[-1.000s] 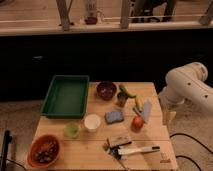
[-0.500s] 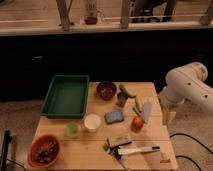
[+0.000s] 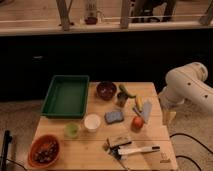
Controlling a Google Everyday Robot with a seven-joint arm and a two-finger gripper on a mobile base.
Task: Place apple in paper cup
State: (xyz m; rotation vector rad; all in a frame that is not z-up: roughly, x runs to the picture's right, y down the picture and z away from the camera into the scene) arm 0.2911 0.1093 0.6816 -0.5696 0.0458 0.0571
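Camera view looks down on a wooden counter (image 3: 85, 156) with a bunch of stuff on it. The apple (image 3: 137, 122) is small, round and red-orange, sitting on the right half of the counter, just right of a blue sponge (image 3: 114, 116) and below a yellow banana (image 3: 139, 103). The paper cup (image 3: 92, 122) is plain white with a pale inside, upright, left of the sponge, with a little light-green cup (image 3: 72, 130) beside it. So apple and cup are apart, with the sponge between them. The white arm (image 3: 187, 89) curls in from the right, and the hand (image 3: 169, 119) hangs by the counter's right edge, near the apple but not touching. The hand is spread, not pressed together.
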